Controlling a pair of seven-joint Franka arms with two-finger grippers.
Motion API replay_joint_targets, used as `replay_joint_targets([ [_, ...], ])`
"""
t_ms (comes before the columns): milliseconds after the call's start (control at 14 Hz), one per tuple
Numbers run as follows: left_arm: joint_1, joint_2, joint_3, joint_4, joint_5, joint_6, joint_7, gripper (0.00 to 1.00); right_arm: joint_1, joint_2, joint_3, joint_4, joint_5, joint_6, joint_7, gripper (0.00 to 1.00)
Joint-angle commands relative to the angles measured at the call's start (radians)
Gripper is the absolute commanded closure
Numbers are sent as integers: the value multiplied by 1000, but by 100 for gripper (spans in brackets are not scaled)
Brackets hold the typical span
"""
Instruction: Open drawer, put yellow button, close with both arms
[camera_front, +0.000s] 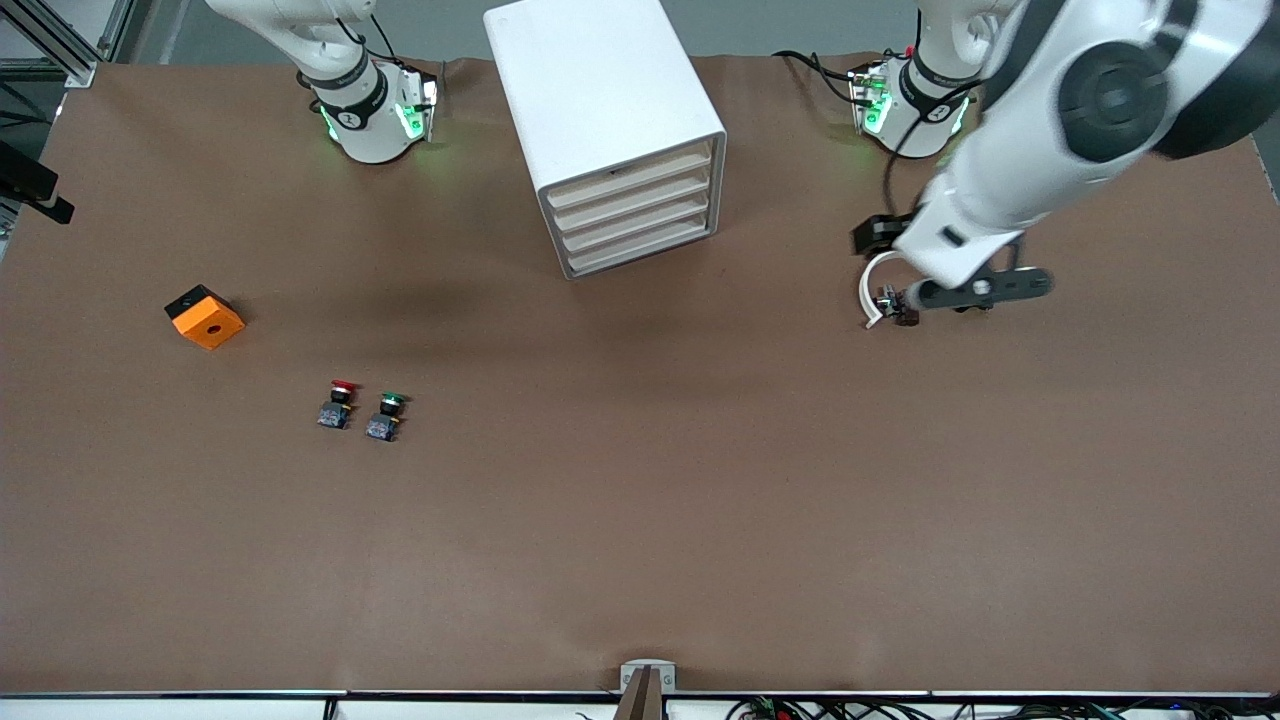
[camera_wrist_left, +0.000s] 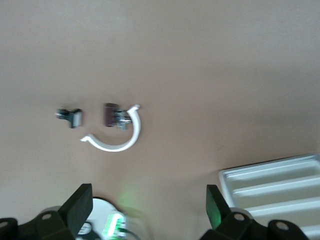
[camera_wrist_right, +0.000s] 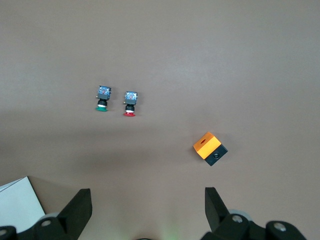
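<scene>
The white cabinet (camera_front: 600, 90) stands near the arms' bases, and its top drawer (camera_front: 630, 180) is closed like the three below it. The yellow button is out of view. My left gripper (camera_wrist_left: 147, 210) hangs open and empty over the table toward the left arm's end, beside the cabinet (camera_wrist_left: 280, 195). In the front view its hand (camera_front: 985, 288) is above a white curved clip (camera_front: 872, 290). My right gripper (camera_wrist_right: 147, 207) is also open and empty, high over the table. It shows only at the left edge of the front view.
A red-capped button (camera_front: 340, 400) and a green-capped button (camera_front: 385, 413) stand side by side toward the right arm's end. An orange box on a black base (camera_front: 205, 318) lies farther out. Small metal parts (camera_wrist_left: 70, 117) lie by the clip (camera_wrist_left: 117, 142).
</scene>
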Motion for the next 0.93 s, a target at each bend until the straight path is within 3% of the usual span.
replay_joint_targets([
  [0, -16, -126, 112, -113, 0, 3, 162, 0, 0, -29, -1, -25, 15, -6, 2, 0],
  [215, 50, -188, 140, -147, 2, 6, 301, 0, 0, -32, -3, -26, 16, -6, 3, 0],
  [430, 68, -217, 175, -151, 14, 36, 322, 0, 0, -32, -1, -25, 21, -6, 5, 0],
  [860, 102, -194, 191, -151, 16, 139, 381, 0, 0, -32, -1, -25, 22, -14, 3, 0],
])
